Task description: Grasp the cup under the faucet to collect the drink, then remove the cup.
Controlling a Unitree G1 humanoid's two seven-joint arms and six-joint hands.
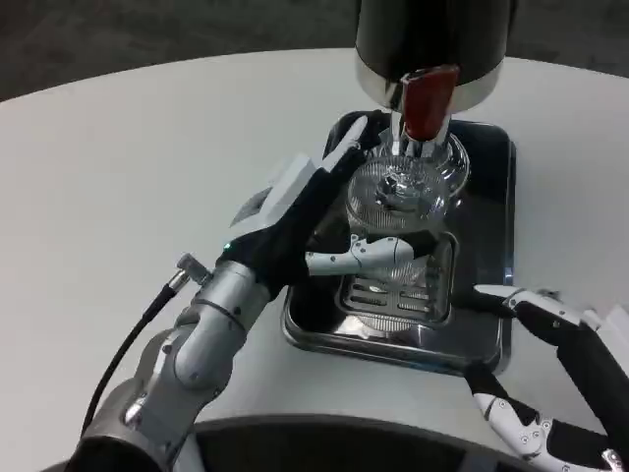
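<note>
Head view. A white table carries a dark metal drip tray with a slotted grate near its front edge. At the top of the frame stands a drink dispenser, dark above a silver band, with a red tap handle projecting downward over the tray. A clear ribbed cup stands on the tray directly below the faucet, its rim close under the tap.

The left hand reaches in from the lower left on its silver forearm, along which a black cable runs. Its fingers reach around the cup: upper fingers lie beside the cup's far left side near the rim, and a white and black thumb extends across the cup's lower front wall, so the hand is open around the cup.

The right hand rests at the lower right, just beside the tray's front right corner, fingers spread apart and holding nothing; one fingertip reaches the tray's rim.
</note>
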